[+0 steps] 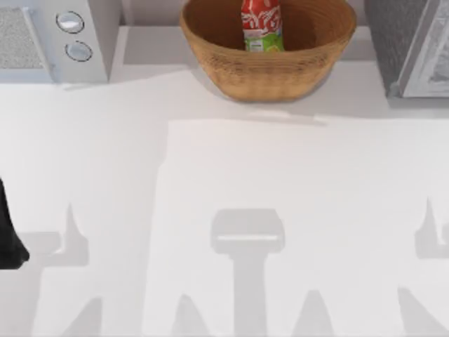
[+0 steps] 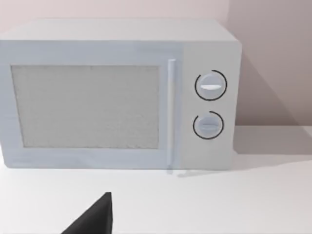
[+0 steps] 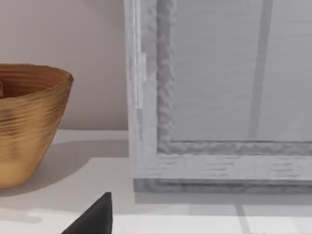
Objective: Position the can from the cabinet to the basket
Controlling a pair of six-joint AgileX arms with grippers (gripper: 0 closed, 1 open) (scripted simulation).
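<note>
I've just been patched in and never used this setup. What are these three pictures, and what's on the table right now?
You are looking at a two-armed AgileX robot at a white table. One picture looks down from above; the other two come from cameras on each wrist. At the back, from left to right, stand a white microwave, a wicker basket and a grey cabinet. The red can stands upright inside the basket. The left arm sits at the table's left edge. Nothing is being held.
</note>
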